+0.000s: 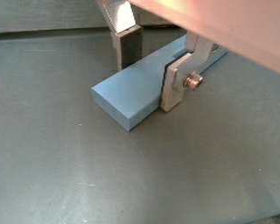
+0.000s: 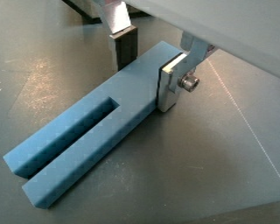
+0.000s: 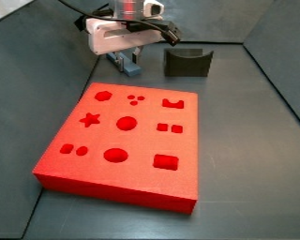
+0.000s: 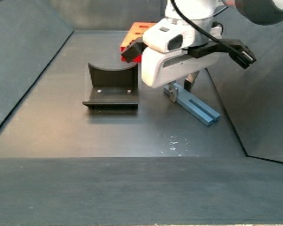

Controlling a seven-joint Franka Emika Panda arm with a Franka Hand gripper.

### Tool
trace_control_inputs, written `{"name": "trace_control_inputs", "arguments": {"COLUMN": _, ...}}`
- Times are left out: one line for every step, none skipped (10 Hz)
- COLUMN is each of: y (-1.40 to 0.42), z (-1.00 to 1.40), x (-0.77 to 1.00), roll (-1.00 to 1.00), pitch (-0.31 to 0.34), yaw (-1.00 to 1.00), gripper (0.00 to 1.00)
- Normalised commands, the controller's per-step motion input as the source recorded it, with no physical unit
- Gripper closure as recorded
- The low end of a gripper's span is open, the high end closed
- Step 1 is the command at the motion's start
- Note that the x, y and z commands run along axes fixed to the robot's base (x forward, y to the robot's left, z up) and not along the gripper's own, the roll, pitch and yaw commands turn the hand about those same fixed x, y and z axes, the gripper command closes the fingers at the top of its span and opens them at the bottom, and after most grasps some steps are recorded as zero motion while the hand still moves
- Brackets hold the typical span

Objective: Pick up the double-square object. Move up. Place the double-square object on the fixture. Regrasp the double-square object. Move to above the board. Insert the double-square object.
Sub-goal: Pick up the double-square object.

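The double-square object (image 2: 78, 144) is a slate-blue bar lying flat on the dark floor, its two prongs pointing away from the gripper. My gripper (image 2: 146, 66) straddles its solid end (image 1: 125, 94). One silver finger (image 1: 174, 83) presses against one side of the bar. The dark pad of the other finger (image 1: 127, 48) stands close against the opposite side. In a side view the gripper (image 4: 176, 94) is low over the bar (image 4: 203, 110), to the right of the fixture (image 4: 110, 88). The red board (image 3: 127, 141) lies in front of the gripper (image 3: 125, 64).
The fixture (image 3: 187, 62) stands near the back wall, beside the arm. Grey enclosure walls (image 4: 38, 62) rise around the floor. The board's corner (image 4: 134, 31) shows behind the arm.
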Motion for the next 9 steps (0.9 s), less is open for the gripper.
{"name": "trace_control_inputs", "arguments": {"y": 0.0, "z": 0.0, "x": 0.0, "roll": 0.0, "pitch": 0.0, "yaw": 0.0, "gripper": 1.0}}
{"name": "trace_control_inputs", "arguments": {"y": 0.0, "z": 0.0, "x": 0.0, "roll": 0.0, "pitch": 0.0, "yaw": 0.0, "gripper": 1.0}}
{"name": "trace_control_inputs", "arguments": {"y": 0.0, "z": 0.0, "x": 0.0, "roll": 0.0, "pitch": 0.0, "yaw": 0.0, "gripper": 1.0}}
{"name": "trace_control_inputs", "arguments": {"y": 0.0, "z": 0.0, "x": 0.0, "roll": 0.0, "pitch": 0.0, "yaw": 0.0, "gripper": 1.0}}
{"name": "trace_control_inputs", "arguments": {"y": 0.0, "z": 0.0, "x": 0.0, "roll": 0.0, "pitch": 0.0, "yaw": 0.0, "gripper": 1.0}}
{"name": "trace_control_inputs", "arguments": {"y": 0.0, "z": 0.0, "x": 0.0, "roll": 0.0, "pitch": 0.0, "yaw": 0.0, "gripper": 1.0}}
{"name": "trace_control_inputs", "arguments": {"y": 0.0, "z": 0.0, "x": 0.0, "roll": 0.0, "pitch": 0.0, "yaw": 0.0, "gripper": 1.0}}
{"name": "trace_control_inputs", "arguments": {"y": 0.0, "z": 0.0, "x": 0.0, "roll": 0.0, "pitch": 0.0, "yaw": 0.0, "gripper": 1.0}}
{"name": "trace_control_inputs", "arguments": {"y": 0.0, "z": 0.0, "x": 0.0, "roll": 0.0, "pitch": 0.0, "yaw": 0.0, "gripper": 1.0}}
